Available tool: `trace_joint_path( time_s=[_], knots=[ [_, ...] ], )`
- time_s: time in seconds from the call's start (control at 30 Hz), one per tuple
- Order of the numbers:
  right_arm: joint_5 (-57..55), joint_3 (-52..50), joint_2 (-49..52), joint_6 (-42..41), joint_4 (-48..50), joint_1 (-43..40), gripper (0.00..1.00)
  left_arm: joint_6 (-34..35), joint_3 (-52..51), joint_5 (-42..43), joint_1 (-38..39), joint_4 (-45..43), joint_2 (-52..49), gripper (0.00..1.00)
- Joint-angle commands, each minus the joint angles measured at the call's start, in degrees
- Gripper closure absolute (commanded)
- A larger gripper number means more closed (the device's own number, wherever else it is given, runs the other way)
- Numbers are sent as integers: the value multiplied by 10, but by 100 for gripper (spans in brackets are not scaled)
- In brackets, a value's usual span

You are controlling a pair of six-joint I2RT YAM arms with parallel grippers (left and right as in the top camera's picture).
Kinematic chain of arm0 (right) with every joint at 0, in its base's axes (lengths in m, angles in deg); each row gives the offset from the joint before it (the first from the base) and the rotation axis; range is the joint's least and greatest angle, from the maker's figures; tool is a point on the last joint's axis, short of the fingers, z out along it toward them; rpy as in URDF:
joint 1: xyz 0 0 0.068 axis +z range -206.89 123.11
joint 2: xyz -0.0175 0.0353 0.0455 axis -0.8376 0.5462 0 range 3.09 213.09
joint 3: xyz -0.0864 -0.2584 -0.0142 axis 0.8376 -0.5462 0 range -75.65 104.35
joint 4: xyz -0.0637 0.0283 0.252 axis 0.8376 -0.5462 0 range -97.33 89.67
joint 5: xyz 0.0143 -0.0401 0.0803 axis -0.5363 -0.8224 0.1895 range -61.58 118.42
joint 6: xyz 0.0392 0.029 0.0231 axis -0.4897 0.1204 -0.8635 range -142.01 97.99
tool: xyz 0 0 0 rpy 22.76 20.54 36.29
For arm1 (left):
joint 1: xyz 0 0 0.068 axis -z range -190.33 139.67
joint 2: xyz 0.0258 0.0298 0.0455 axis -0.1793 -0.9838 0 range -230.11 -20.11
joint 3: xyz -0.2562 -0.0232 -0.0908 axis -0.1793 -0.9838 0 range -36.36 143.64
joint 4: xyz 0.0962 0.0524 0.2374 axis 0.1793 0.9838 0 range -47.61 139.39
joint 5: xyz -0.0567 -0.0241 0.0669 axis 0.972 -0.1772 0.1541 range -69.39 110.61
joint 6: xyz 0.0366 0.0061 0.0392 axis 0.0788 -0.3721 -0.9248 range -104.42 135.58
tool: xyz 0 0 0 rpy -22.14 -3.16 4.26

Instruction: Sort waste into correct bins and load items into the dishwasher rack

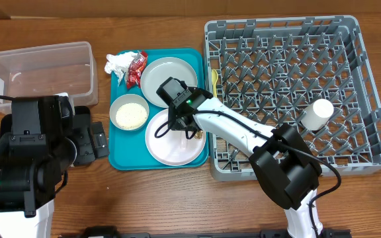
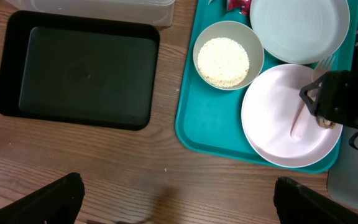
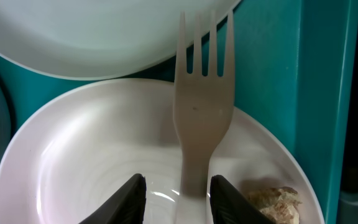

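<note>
My right gripper point(image 3: 178, 182) hangs low over the white-pink plate point(image 3: 73, 155), open, its fingers straddling the handle of the white fork point(image 3: 204, 112). The handle lies against the right finger, with a gap on the left. A brown food morsel point(image 3: 275, 199) sits on that plate by the right finger. From overhead the right gripper point(image 1: 189, 131) is over this plate point(image 1: 167, 145) on the teal tray point(image 1: 121, 155). My left gripper point(image 2: 179, 199) is wide open above bare table, holding nothing. The black tray point(image 2: 86, 71) is empty.
On the teal tray are a grey-blue plate point(image 1: 161, 76), a bowl of rice point(image 1: 129, 114), a napkin point(image 1: 116, 64) and a red wrapper point(image 1: 136, 68). A yellow spoon point(image 1: 215, 78) lies in the rack point(image 1: 283, 26), which holds a white cup point(image 1: 321, 112). The clear tub point(image 1: 38, 49) is far left.
</note>
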Motion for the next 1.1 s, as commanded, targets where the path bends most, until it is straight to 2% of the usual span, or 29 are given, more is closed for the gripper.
trace_joint_path(
  time_s=[0.0,0.07,0.17,0.47,0.5,0.57,0.7,0.8,1.07],
  knots=[
    [-14,-4,6,-10,7,-2,63,3,9,-7,-1,0,-1,0],
    [-14,-4,14,-10,9,-3,63,3,9,-7,-1,0,-1,0],
    [-14,-4,18,-9,15,-2,75,3,9,-7,-1,0,-1,0],
    [-20,-4,31,-7,15,-1,72,3,9,-7,-1,0,-1,0],
    [-20,-4,32,-7,15,-1,70,3,9,-7,-1,0,-1,0],
    [-20,-4,32,-7,14,-1,84,3,9,-7,-1,0,-1,0],
    [-20,2,32,11,11,-1,84,3,9,-7,-1,0,-1,0],
    [-42,54,31,34,-44,2,89,3,9,-7,-1,0,-1,0],
    [-56,259,21,62,-182,14,89,3,9,-7,-1,0,-1,0]
  ],
)
